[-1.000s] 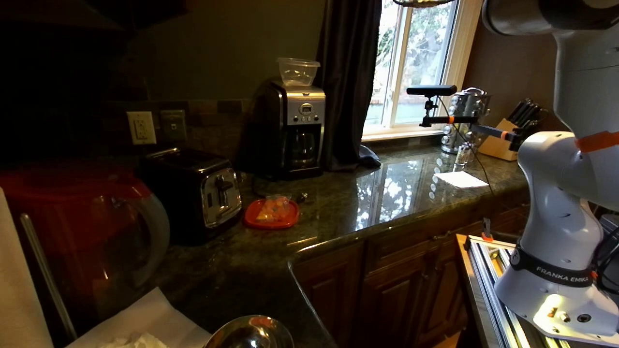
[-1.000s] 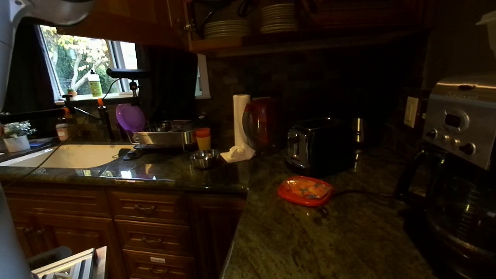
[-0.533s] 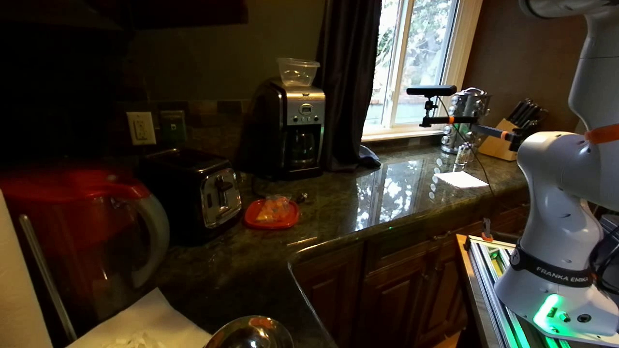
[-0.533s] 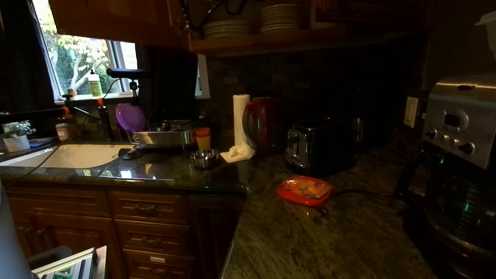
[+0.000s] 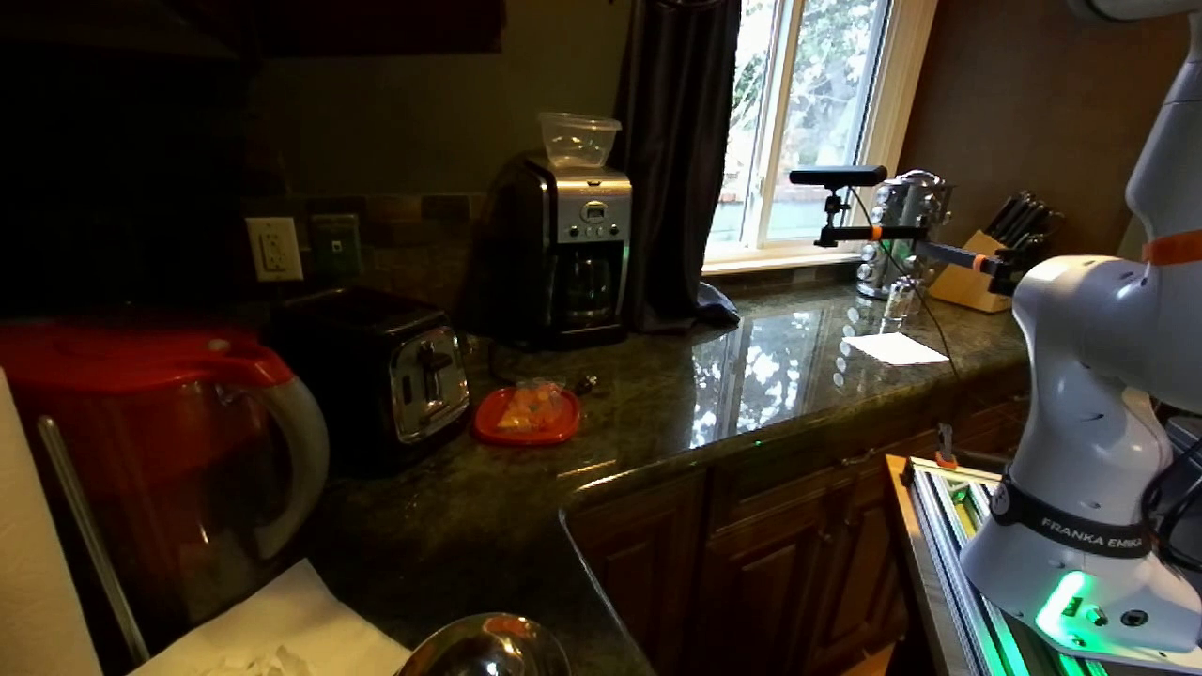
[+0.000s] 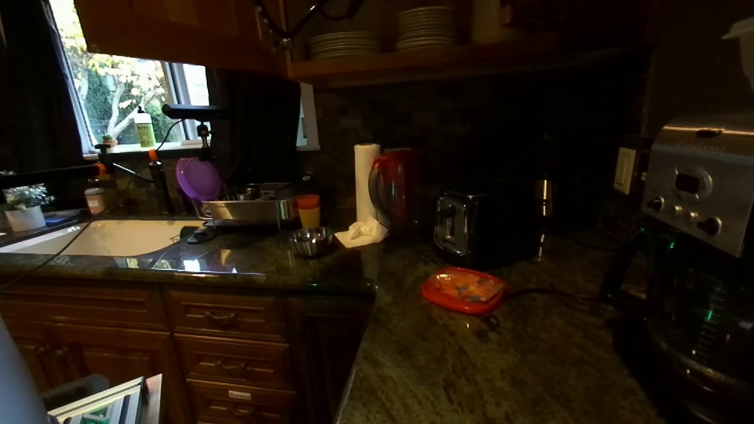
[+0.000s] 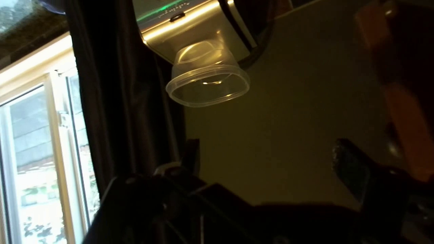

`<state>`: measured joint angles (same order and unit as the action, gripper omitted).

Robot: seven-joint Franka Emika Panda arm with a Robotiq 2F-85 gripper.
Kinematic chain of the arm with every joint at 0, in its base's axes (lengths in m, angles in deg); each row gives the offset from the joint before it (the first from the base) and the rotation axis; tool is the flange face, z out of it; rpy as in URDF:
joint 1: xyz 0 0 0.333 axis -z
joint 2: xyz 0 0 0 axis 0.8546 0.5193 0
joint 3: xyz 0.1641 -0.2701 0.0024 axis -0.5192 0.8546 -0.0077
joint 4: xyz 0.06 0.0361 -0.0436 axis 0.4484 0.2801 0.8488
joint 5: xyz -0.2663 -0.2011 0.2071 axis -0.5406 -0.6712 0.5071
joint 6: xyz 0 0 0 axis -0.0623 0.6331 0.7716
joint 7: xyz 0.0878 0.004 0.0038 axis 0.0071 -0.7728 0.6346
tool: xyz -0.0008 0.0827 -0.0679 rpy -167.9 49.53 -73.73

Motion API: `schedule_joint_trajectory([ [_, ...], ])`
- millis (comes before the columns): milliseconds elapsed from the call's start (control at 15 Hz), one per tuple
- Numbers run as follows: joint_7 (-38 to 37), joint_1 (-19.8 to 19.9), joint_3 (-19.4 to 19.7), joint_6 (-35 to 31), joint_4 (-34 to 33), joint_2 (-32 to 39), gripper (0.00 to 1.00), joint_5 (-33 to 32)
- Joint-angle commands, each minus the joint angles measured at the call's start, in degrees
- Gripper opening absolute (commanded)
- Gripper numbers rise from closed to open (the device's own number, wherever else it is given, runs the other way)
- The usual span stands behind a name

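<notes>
My gripper (image 7: 267, 152) is open, with its dark fingers far apart and nothing between them. It shows only in the wrist view; both exterior views leave it out. Beyond it in the wrist view is a clear plastic container (image 7: 206, 73) on top of the silver and black coffee maker (image 7: 200, 25). The container also shows in an exterior view (image 5: 579, 141). A blurred orange-brown piece (image 7: 403, 115) stands close at the right of the wrist view; I cannot tell what it is. A dark cabinet panel (image 5: 394, 23) shows at the top of an exterior view.
An open shelf holds stacks of plates (image 6: 427, 28). Below stand a black toaster (image 6: 453, 227), a red lid (image 6: 439, 299) with a bag on it, a red pitcher (image 5: 141, 432) and a metal bowl (image 6: 311, 240). A camera (image 5: 836, 176) on a bracket stands near the window.
The arm has moved towards the right edge in an exterior view. The cabinet panel there now reaches further right. Another plate stack has come into sight. The base light turned green.
</notes>
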<state>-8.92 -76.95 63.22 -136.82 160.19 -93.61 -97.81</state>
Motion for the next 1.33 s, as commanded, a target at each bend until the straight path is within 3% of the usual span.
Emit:
schedule_joint_trajectory([
  [0,-3.8,6.4,-5.2,0.9,4.6,-3.8,1.00,-0.1],
  [200,-3.5,9.1,-6.7,-2.9,6.0,-5.2,1.00,1.3],
  [533,-5.4,8.2,-12.4,-2.2,11.6,-11.5,1.00,2.3],
  [867,-7.1,6.5,-16.1,-11.0,15.4,-18.8,1.00,9.2],
  [1267,-7.4,9.7,-15.9,-22.4,15.0,-16.8,1.00,14.4],
])
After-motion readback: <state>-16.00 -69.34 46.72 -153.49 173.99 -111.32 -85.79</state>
